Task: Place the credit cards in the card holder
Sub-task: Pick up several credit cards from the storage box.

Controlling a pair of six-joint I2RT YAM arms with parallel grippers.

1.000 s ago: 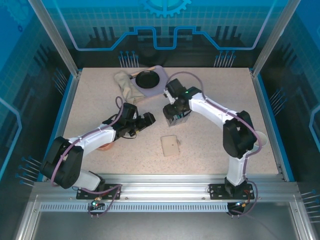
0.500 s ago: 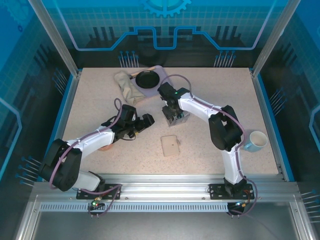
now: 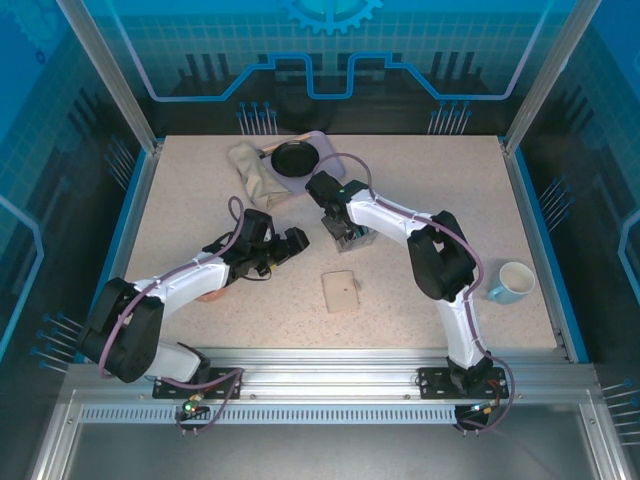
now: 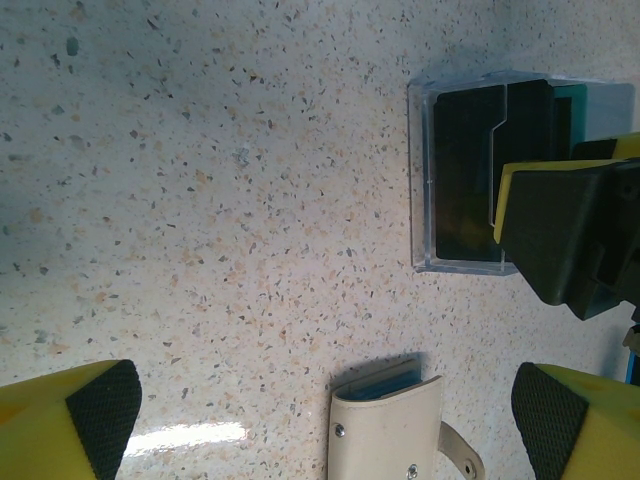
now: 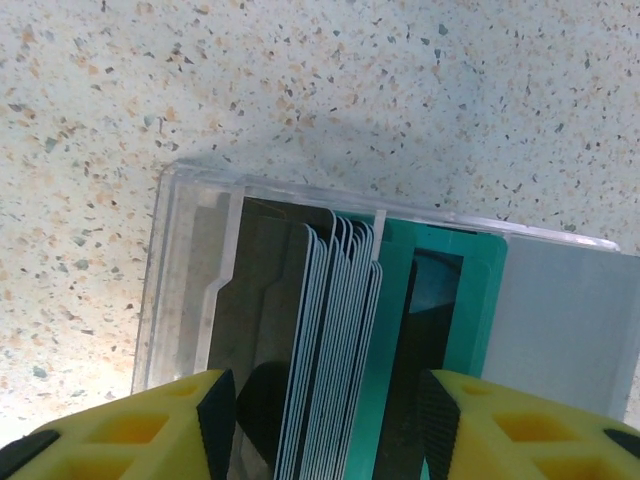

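Here are the credit cards [image 5: 335,330], standing edge-on in a clear tray [image 5: 190,260]: a tight fan of white edges, a teal one beside them, dark panels at the sides. The right gripper [image 5: 328,420] hangs over them, its yellow fingers [image 5: 215,415] spread to either side of the stack, not pinching. From the left wrist, the card holder [image 4: 390,435] lies closed and tan on the speckled table [image 4: 200,200], near the tray but apart, with small metal studs and a teal edge poking from its end. There the right arm's dark finger covers part of the tray. The left gripper [image 3: 293,243] hovers with its fingers wide apart. From above, a mug [image 3: 512,282] sits well off to the right, and a dark pan [image 3: 295,158] and a cloth [image 3: 250,172] lie at the far side
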